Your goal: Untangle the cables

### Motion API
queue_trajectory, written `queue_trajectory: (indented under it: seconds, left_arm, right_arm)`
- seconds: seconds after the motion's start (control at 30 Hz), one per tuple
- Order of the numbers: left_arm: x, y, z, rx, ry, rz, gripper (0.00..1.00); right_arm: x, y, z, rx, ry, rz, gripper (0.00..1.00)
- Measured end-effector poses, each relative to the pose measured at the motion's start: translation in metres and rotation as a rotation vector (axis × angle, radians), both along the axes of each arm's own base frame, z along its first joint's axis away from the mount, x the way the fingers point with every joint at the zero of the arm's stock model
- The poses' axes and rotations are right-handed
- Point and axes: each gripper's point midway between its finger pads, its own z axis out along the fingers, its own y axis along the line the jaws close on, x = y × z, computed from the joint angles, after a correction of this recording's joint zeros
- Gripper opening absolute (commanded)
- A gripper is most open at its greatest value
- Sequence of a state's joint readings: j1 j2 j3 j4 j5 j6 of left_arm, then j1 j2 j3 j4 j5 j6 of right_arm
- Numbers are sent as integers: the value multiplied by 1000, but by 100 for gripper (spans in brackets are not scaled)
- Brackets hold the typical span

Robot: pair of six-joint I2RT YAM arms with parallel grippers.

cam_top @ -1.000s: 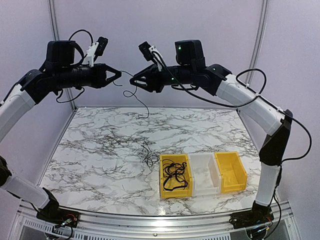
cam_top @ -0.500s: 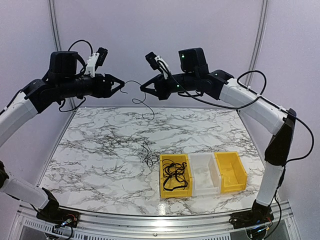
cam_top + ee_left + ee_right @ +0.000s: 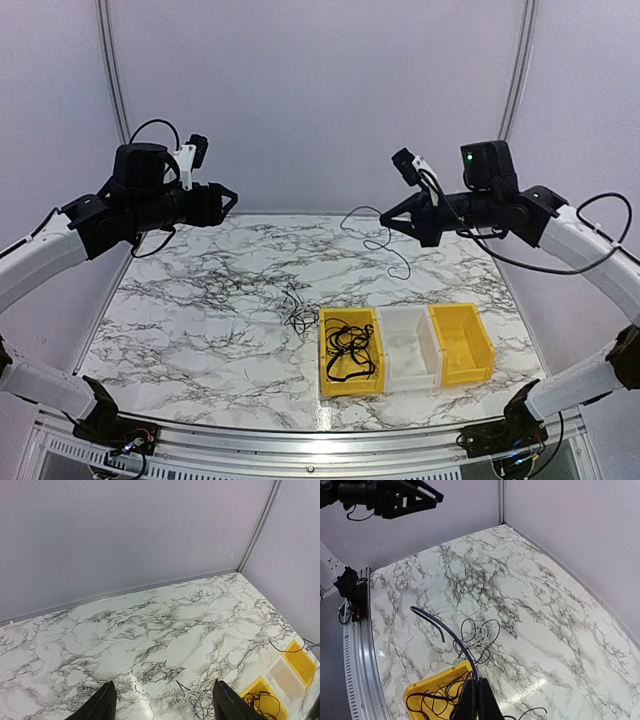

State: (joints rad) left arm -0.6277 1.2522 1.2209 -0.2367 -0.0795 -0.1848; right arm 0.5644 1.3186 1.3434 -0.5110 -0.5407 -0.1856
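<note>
The right gripper (image 3: 384,217) is pinched fully closed on a single thin black cable (image 3: 439,623); the cable arcs out from between the fingers toward the robot's left and droops in loose curls below them, hanging well above the marble table (image 3: 200,290) and, as far as the top view shows, touching nothing else. The left gripper (image 3: 231,200) has its jaws spread with nothing between them, high over the table's far left part and well apart from that cable. The tangle (image 3: 295,312) of black and white cords lies flat near the table's middle, just beside the far left corner of the left yellow bin (image 3: 352,387), which holds a heap of black cables (image 3: 347,350); a white bin (image 3: 410,380) and a second yellow bin (image 3: 468,375) stand in a row to its right. From the right gripper the bins lie downward and toward the near edge, the cable-filled one slightly to its left; the dangling cable runs roughly vertical, so its lower end would likely land first; the air between looks free, with the bin rims the only edges to snag on. The left arm seems the nearer to the tangle, which lies below it and to its right.
</note>
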Motion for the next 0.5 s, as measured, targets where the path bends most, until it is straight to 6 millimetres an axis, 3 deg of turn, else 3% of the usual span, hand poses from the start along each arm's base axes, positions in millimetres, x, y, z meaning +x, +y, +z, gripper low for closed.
queue_trajectory:
  seconds: [0.23, 0.33, 0.5]
  left_arm:
    - [15, -3, -18, 18, 29, 38, 69]
    - [19, -8, -30, 32, 54, 32, 69]
    - [24, -16, -37, 36, 74, 14, 69]
  right_arm:
    - [-55, -38, -33, -73, -5, 22, 0]
    - [-65, -49, -52, -115, -23, 19, 0]
    - [-71, -66, -109, -239, 1, 4, 0]
